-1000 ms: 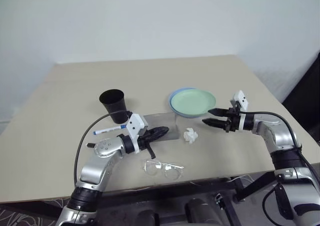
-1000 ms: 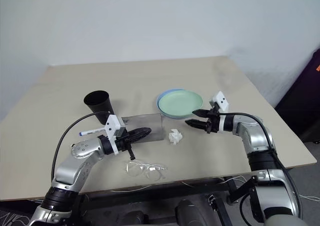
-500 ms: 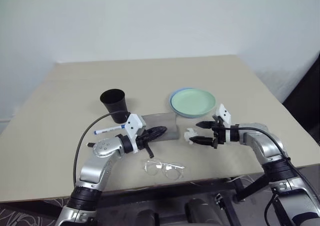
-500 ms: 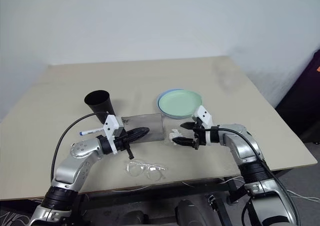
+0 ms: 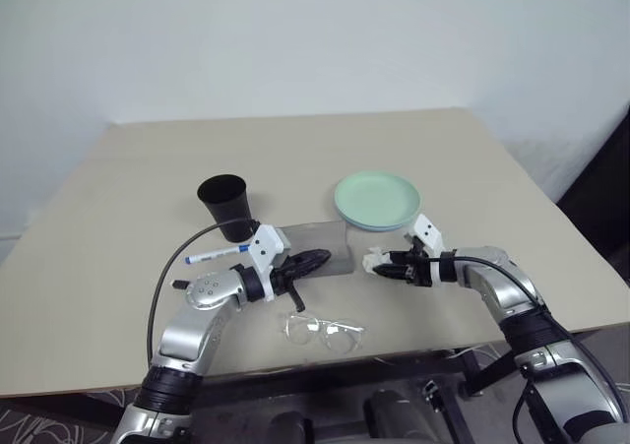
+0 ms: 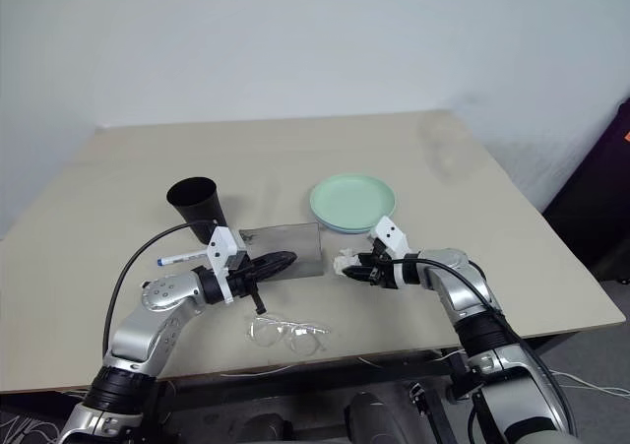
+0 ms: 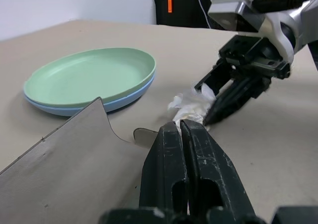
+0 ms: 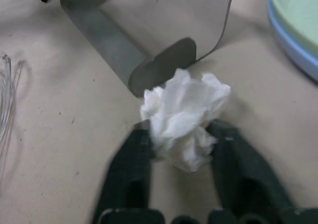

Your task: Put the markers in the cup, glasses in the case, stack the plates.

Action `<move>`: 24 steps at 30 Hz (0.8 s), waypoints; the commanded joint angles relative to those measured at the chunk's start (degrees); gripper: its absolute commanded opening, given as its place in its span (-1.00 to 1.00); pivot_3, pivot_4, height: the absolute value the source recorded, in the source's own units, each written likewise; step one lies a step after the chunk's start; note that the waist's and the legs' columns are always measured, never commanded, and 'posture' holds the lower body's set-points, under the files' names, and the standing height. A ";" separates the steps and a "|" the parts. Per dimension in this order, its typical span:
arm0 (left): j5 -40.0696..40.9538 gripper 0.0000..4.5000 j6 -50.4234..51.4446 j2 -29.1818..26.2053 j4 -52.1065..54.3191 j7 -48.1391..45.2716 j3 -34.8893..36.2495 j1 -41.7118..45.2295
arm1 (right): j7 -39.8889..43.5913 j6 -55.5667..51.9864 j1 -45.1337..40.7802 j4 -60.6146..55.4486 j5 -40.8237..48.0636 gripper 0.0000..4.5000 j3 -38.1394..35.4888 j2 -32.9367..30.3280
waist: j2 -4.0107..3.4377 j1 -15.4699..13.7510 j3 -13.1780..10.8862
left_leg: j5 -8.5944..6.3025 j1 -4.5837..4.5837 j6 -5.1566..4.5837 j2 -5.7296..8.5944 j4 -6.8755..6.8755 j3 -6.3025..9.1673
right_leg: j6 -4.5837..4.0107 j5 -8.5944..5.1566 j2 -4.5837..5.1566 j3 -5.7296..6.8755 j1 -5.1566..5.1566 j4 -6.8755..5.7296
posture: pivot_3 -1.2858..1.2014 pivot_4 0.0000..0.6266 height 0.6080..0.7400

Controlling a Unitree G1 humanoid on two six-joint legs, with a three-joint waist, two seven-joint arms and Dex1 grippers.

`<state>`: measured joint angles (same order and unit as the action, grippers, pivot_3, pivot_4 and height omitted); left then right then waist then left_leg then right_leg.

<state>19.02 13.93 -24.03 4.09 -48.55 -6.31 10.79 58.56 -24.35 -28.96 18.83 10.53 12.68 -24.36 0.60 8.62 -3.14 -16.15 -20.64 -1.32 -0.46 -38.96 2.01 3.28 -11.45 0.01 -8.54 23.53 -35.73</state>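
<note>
The right gripper (image 8: 181,149) is closing on a crumpled white paper wad (image 8: 185,115) beside the flat grey felt case (image 5: 317,245). The left gripper (image 7: 185,134), fully closed and empty, hovers over the case; smooth round plates (image 5: 377,200) sit stacked nearby.

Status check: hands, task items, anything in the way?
Left hand shut, empty, over grey case. Right hand closing on crumpled white paper wad beside case. Plates stacked; blue-capped marker and glasses still on table.
</note>
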 commanded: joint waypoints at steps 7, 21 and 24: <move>-0.06 -1.00 -1.03 0.03 1.31 -0.29 0.51 1.47 | -3.20 2.38 -9.30 2.73 2.31 -0.99 -6.64 1.52 | -0.01 0.05 0.00 | 0.00 0.02 0.00 0.00 -0.01 -0.01 | 0.00 0.00 0.00 0.00 0.00 -0.03 | 0.03 -1.00 1.00; -0.38 -1.00 -1.39 0.02 1.85 0.50 0.93 1.05 | -21.88 23.05 -29.80 46.05 -6.94 -0.38 -9.44 8.91 | -0.01 0.11 0.01 | 0.00 -0.03 0.00 0.02 0.16 0.02 | -0.03 0.03 0.05 -0.02 0.05 0.08 | 0.03 -1.00 1.00; -0.33 -1.00 -1.42 -0.09 2.22 0.65 0.95 0.59 | -21.93 25.17 -30.34 48.19 -7.18 0.10 -10.00 9.19 | -0.01 0.14 0.01 | 0.00 -0.01 0.00 0.02 0.17 0.03 | -0.03 0.03 0.04 -0.02 0.04 0.04 | 0.03 -1.00 1.00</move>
<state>18.70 13.62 -23.88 3.94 -48.06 -6.26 11.24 37.06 -1.60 -56.34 67.36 3.75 3.96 -14.93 0.59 8.75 -3.13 -16.15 -20.63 -1.32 -0.44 -38.80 2.03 3.25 -11.42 0.05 -8.56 23.57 -35.70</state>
